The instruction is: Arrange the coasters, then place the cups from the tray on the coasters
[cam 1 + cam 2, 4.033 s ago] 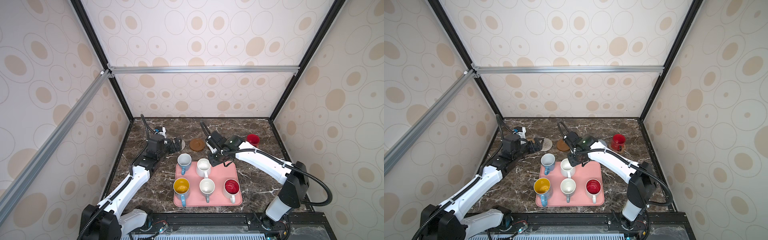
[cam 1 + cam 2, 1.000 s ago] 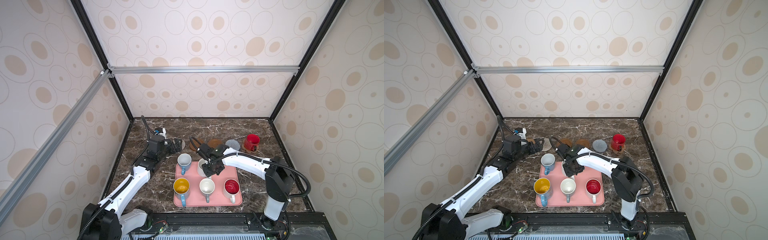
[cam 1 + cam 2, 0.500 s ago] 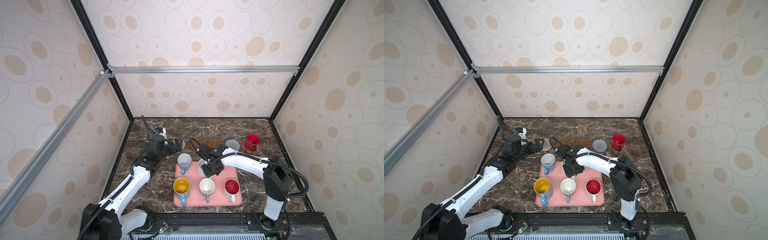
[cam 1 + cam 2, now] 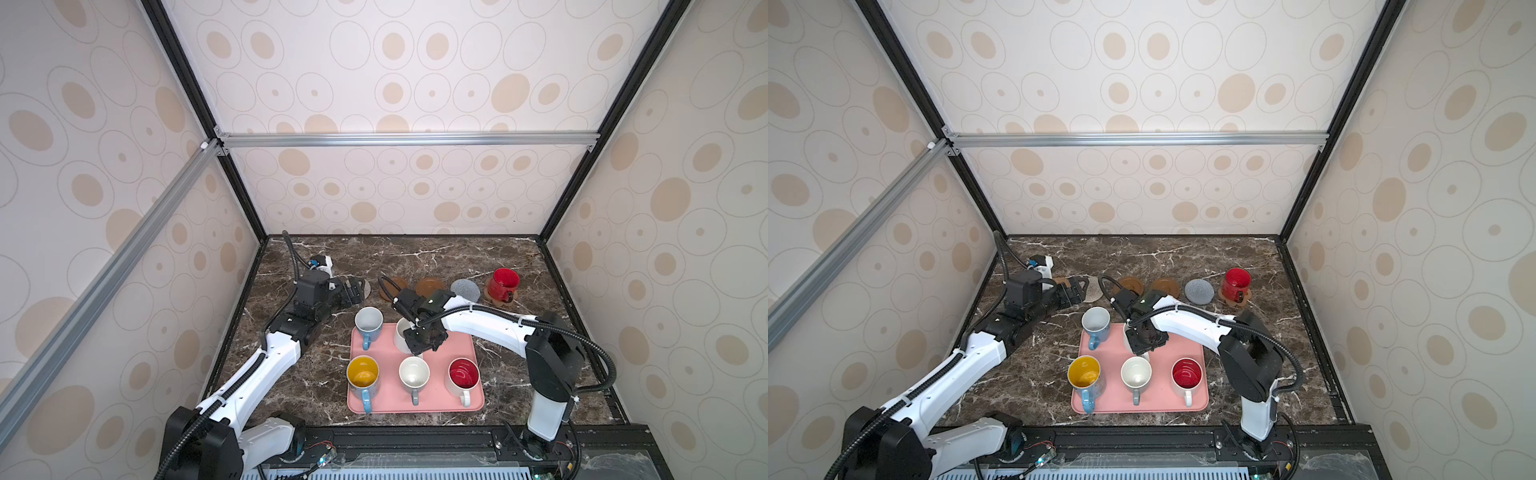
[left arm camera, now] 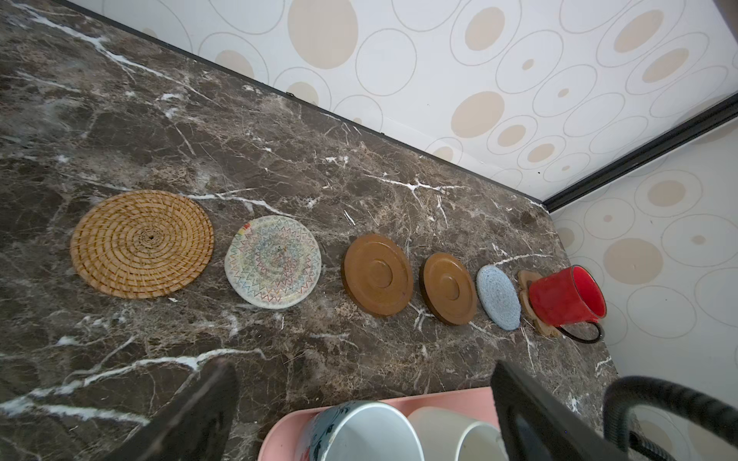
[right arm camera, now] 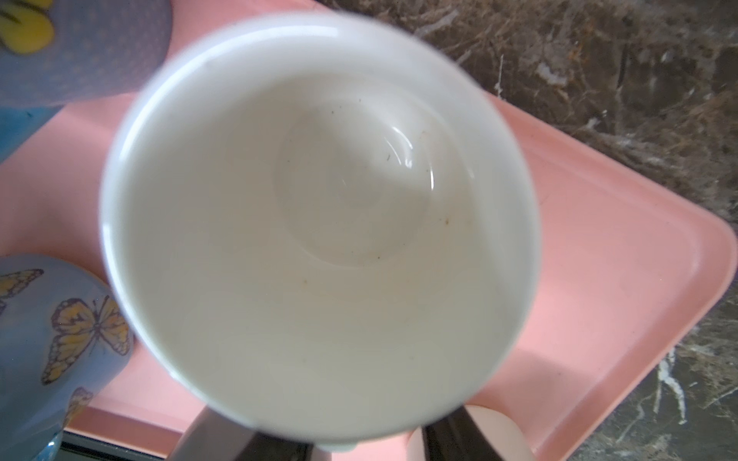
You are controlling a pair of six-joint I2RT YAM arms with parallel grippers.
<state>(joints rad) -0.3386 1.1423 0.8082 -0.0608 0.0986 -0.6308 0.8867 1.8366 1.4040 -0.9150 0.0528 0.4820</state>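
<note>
Now that the right claw point(image 4: 422, 343) has swung in from beside the coaster row to the white mug point(image 4: 401, 332) at the far middle of the pink tray point(image 4: 467, 401), it pinches the mug at its handle side, dark fingers point(image 6: 223, 439) showing below the rim, and the hold has not shifted in the last second. With the red mug point(image 4: 503, 282) already on the paw coaster point(image 5: 527, 279), this looks like the second pick, probably bound for the bare grey-blue coaster point(image 4: 465, 289). The left claw point(image 4: 353, 291) hangs spread wide over the desk point(image 4: 415, 257) near the cream coaster point(image 5: 273, 261).
</note>
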